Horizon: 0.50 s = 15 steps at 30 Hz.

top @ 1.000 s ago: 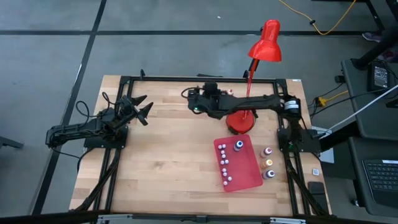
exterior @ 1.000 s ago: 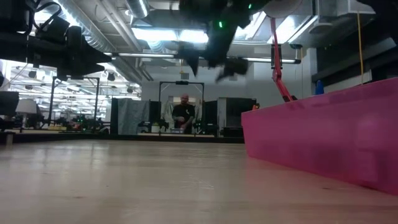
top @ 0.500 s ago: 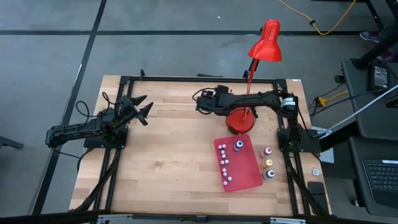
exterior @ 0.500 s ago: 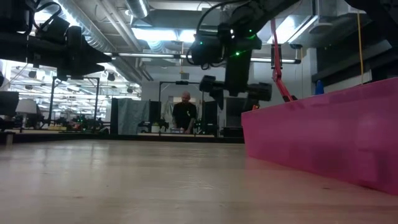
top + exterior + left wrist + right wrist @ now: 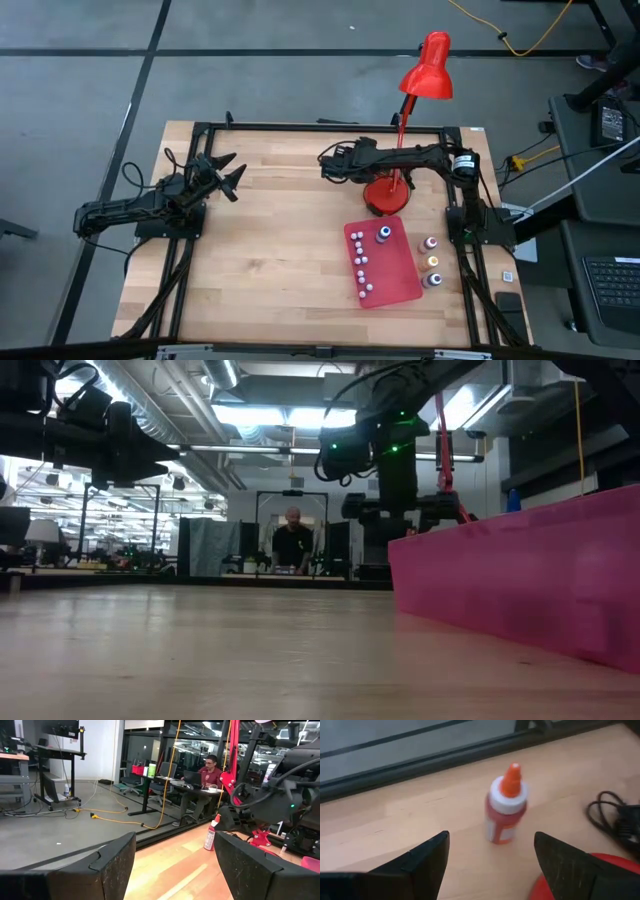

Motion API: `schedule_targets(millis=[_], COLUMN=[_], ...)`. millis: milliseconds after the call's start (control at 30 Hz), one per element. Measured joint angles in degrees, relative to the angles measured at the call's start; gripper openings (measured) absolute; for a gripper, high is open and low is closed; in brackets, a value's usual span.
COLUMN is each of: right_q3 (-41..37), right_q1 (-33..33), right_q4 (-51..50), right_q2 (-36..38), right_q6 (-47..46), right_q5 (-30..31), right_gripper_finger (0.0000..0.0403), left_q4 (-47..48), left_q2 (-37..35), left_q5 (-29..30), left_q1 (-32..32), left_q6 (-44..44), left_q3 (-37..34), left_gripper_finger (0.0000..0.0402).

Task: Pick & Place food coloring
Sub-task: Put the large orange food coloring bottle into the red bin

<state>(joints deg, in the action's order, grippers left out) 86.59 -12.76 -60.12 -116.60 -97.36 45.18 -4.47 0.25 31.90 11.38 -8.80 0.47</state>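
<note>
A small red food coloring bottle (image 5: 505,812) with a white collar and an orange tip stands on its base near the table's far edge; it also shows in the left wrist view (image 5: 210,833). My right gripper (image 5: 490,870) is open. It slants down toward the bottle, short of it, one finger to each side of the line to it. From above, it (image 5: 345,158) is beside the lamp. Several more bottles (image 5: 362,270) stand on the red mat (image 5: 398,285), and three (image 5: 433,261) beside it. My left gripper (image 5: 232,177) waits open at the left.
The red desk lamp's round base (image 5: 387,196) and its stem stand close to my right gripper, on its near right side, with a dark cable (image 5: 612,817) beside it. The black frame rail (image 5: 300,126) runs along the far edge. A person (image 5: 292,545) sits beyond the table.
My right gripper has come down and gone toward the table's right edge and the red bottle. It has tipped nose-down and rolled, so that its fingers now stand side by side, level. It has stayed open.
</note>
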Motion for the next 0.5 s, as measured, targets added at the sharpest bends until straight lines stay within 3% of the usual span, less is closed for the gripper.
schedule_targets(millis=[500], right_q3=[-2.98], right_q1=[-2.53], right_q4=[-1.66], right_q2=[0.04], right_q6=[0.00], right_q5=[0.28], right_gripper_finger=[0.0291], left_q4=[0.00], left_q2=[0.00], left_q5=[0.00], left_q1=[0.00], left_q6=[0.00], left_q3=[0.00], left_gripper_finger=[0.0265])
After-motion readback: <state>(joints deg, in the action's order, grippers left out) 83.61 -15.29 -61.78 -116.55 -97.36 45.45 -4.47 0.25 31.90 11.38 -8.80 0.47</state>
